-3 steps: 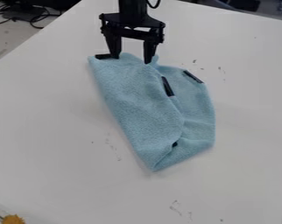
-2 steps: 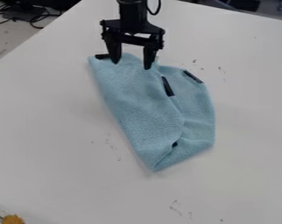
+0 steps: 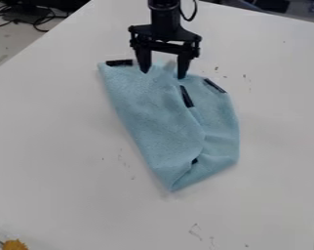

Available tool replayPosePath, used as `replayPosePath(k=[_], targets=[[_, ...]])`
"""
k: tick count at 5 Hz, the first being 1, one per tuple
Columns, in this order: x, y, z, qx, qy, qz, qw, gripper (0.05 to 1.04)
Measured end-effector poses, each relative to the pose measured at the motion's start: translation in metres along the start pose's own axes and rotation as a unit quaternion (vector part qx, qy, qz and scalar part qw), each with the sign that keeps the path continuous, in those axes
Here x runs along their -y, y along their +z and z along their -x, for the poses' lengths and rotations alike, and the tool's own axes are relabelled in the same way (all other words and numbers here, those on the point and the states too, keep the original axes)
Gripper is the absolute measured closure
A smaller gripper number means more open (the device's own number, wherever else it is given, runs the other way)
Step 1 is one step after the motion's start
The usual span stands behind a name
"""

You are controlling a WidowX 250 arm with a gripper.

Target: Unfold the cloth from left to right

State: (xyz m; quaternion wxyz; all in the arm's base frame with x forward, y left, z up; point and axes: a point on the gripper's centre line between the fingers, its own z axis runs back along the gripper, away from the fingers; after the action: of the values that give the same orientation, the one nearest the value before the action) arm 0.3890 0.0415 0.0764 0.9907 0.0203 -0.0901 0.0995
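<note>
The black gripper (image 3: 163,75) hangs over the upper edge of the cloth, its two fingertips wide apart and nothing held between them. Light blue cloth (image 3: 153,127) lies folded on the white table, with one layer turned over the left and middle and a lower layer showing along the right side. Black patches mark its top left corner, the fold's edge near the middle and the top right edge; a small dark one shows low by the fold. Whether the fingertips touch the fabric, I cannot tell.
The white table (image 3: 62,146) extends around the cloth on all sides. An orange-yellow flower-like object (image 3: 15,244) is at the bottom left corner. Dark cables (image 3: 36,19) lie beyond the table's edge at the top left.
The gripper has moved right along the cloth's upper edge, after coming slightly toward the camera, and stays open. The cloth has not visibly moved.
</note>
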Motion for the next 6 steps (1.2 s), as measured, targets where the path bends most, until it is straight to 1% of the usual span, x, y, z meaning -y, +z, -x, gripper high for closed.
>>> replayPosePath(k=[1, 2, 3, 4, 5, 6], targets=[[0.014, 0.014, -0.017, 0.027, -0.002, 0.001, 0.9996, 0.083], [0.029, -0.007, -0.025, 0.023, -0.011, 0.015, 0.9996, 0.083], [0.038, -0.012, -0.037, 0.023, -0.022, 0.027, 0.9991, 0.083], [0.044, -0.031, -0.038, 0.008, -0.026, 0.044, 0.9987, 0.083], [0.045, -0.036, -0.035, 0.006, -0.028, 0.055, 0.9981, 0.083], [0.035, -0.045, -0.026, -0.010, -0.014, 0.065, 0.9978, 0.083]])
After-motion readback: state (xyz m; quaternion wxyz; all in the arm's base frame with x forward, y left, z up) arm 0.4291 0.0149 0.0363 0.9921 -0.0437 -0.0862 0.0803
